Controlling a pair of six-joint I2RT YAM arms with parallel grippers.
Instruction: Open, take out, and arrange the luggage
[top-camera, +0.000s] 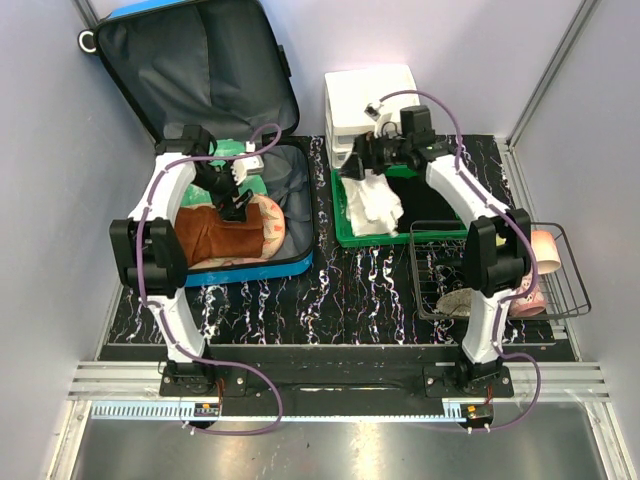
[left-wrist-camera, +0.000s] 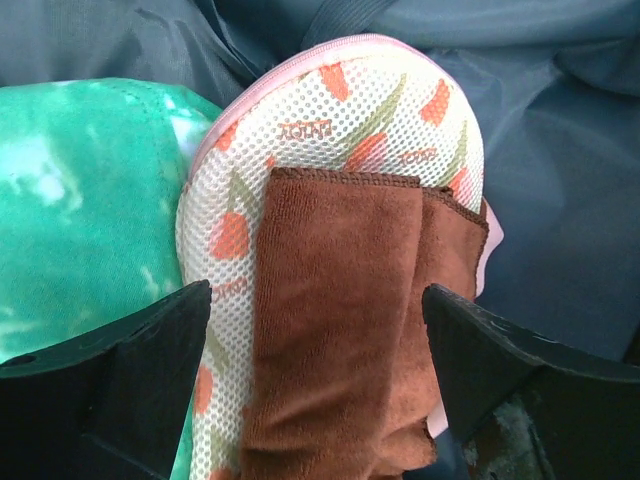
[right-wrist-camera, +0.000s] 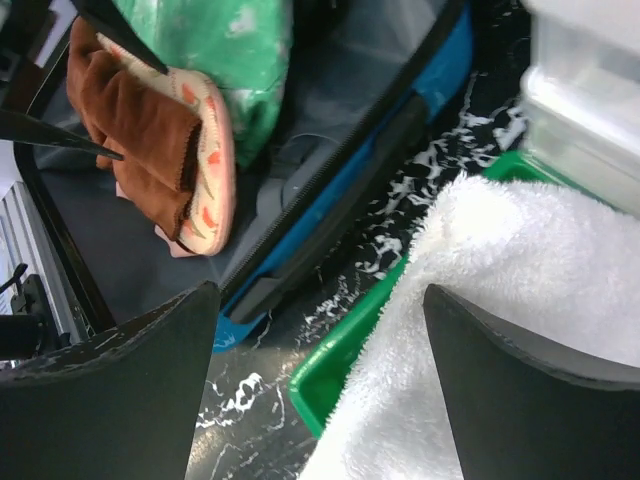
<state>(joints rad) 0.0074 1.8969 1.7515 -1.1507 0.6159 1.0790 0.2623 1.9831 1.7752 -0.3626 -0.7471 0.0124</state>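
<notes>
Top external view has the luggage (top-camera: 200, 70) lying open at ten o'clock. Inside, a brown towel (left-wrist-camera: 340, 320) lies on a tulip-print mesh pouch (left-wrist-camera: 330, 110), long axis twelve-to-six in the left wrist view, straight below the left gripper (left-wrist-camera: 315, 295), which is spread and empty. The right gripper (right-wrist-camera: 320, 292), likewise spread and empty, hovers over a white towel (right-wrist-camera: 500, 300) at one o'clock, farther off.

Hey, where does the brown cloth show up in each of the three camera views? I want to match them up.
Top external: the brown cloth lies inside the open luggage, left of centre.
Left wrist: it fills the lower middle.
Right wrist: it is in the upper left.
Shared landmark: the tulip-print mesh pouch under the cloth, seen in all three views.
</notes>
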